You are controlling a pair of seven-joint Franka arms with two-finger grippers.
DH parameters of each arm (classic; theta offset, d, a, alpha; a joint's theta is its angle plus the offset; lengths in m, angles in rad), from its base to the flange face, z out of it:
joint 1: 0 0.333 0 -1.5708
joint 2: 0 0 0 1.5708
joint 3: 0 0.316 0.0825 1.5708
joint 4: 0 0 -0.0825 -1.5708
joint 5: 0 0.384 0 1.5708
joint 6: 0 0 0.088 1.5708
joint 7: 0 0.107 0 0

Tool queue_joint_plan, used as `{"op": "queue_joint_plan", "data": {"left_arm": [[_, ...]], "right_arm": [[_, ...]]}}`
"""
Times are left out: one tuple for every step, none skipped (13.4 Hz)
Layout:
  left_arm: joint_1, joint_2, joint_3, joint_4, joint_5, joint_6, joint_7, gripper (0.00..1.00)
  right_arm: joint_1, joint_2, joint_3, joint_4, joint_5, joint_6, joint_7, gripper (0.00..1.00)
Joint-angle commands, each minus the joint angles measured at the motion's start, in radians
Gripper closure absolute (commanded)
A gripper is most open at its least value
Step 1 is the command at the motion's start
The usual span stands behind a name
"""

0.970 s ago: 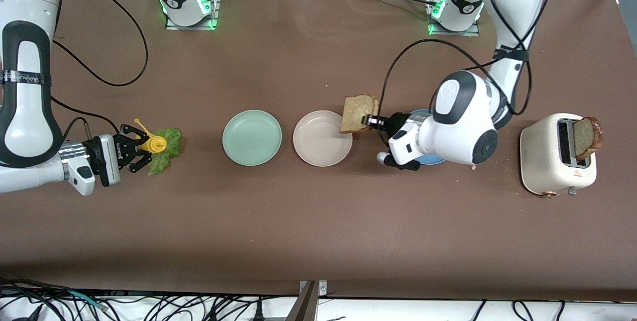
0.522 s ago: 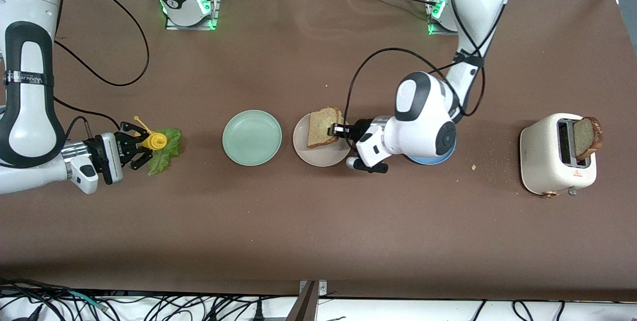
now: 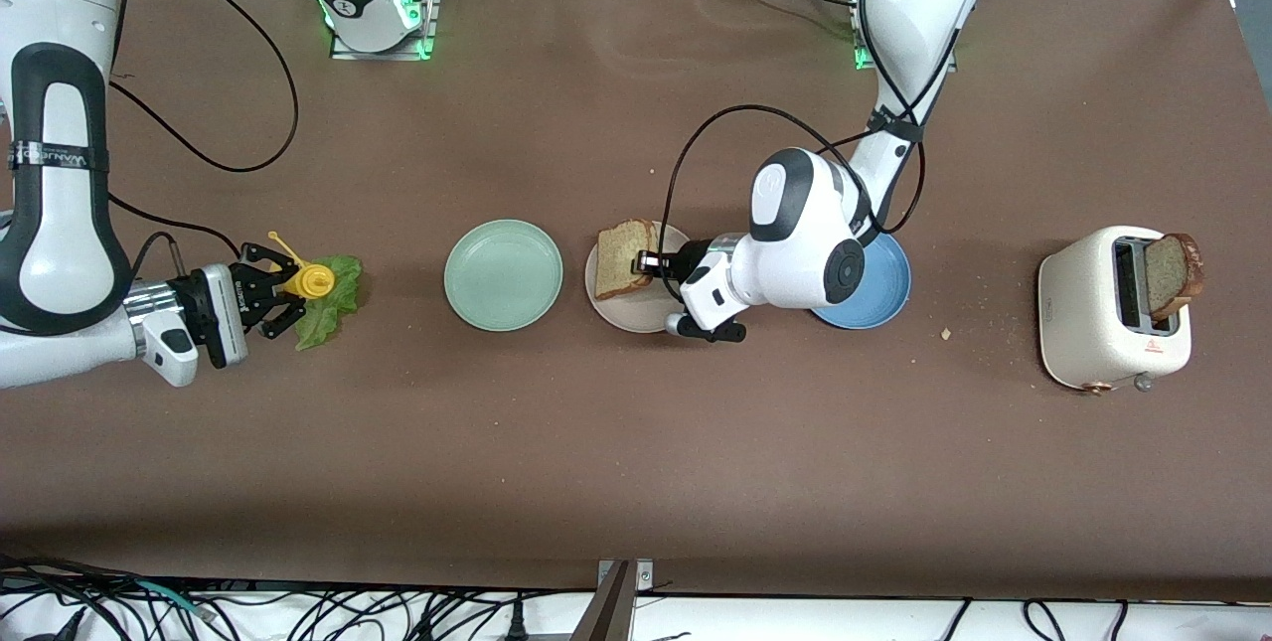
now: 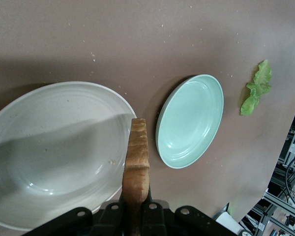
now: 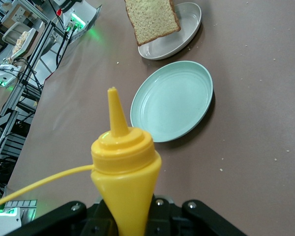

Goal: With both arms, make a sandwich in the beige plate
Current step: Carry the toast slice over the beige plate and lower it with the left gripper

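Note:
A brown bread slice (image 3: pixel 626 258) hangs tilted over the beige plate (image 3: pixel 636 323), with my left gripper (image 3: pixel 651 261) shut on its edge. The left wrist view shows the slice edge-on (image 4: pixel 136 157) between the gripper's (image 4: pixel 136 219) jaws, above the plate (image 4: pixel 49 147). My right gripper (image 3: pixel 278 295) is shut on a yellow squeeze bottle (image 3: pixel 310 283) over the green lettuce leaf (image 3: pixel 333 305) at the right arm's end of the table. In the right wrist view, the bottle (image 5: pixel 125 162) sits in the gripper (image 5: pixel 130 219). A second slice (image 3: pixel 1171 273) stands in the toaster.
A mint-green plate (image 3: pixel 503 274) lies beside the beige plate toward the right arm's end. A blue plate (image 3: pixel 886 285) lies partly under the left arm. The cream toaster (image 3: pixel 1103 313) stands at the left arm's end. Crumbs dot the table near it.
The left arm has carried the bread slice from beside the blue plate to over the beige plate and lowered it. The right arm has barely moved.

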Motion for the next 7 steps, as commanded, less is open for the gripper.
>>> {"op": "queue_joint_plan", "data": {"left_arm": [[-0.02, 0.024, 0.013, 0.02, -0.036, 0.018, 0.0, 1.0], [-0.02, 0.026, 0.014, 0.02, -0.033, 0.018, 0.005, 1.0], [-0.02, 0.029, 0.014, 0.02, -0.029, 0.018, 0.012, 1.0], [-0.02, 0.032, 0.014, 0.02, -0.025, 0.018, 0.012, 1.0], [-0.02, 0.032, 0.014, 0.02, -0.023, 0.018, 0.012, 1.0], [-0.019, 0.038, 0.014, 0.02, -0.023, 0.017, 0.014, 1.0], [-0.019, 0.039, 0.014, 0.02, -0.022, 0.017, 0.014, 0.89]], "right_arm": [[-0.001, 0.004, 0.007, 0.024, -0.019, -0.024, 0.019, 1.0], [0.007, 0.004, 0.007, 0.024, -0.021, -0.024, 0.019, 1.0], [0.013, 0.004, 0.007, 0.024, -0.022, -0.024, 0.021, 1.0], [0.024, 0.004, 0.006, 0.024, -0.024, -0.024, 0.024, 1.0], [0.027, 0.004, 0.006, 0.024, -0.024, -0.024, 0.024, 1.0], [0.032, 0.004, 0.006, 0.024, -0.024, -0.024, 0.025, 1.0], [0.032, 0.004, 0.006, 0.024, -0.024, -0.024, 0.025, 1.0]]}}
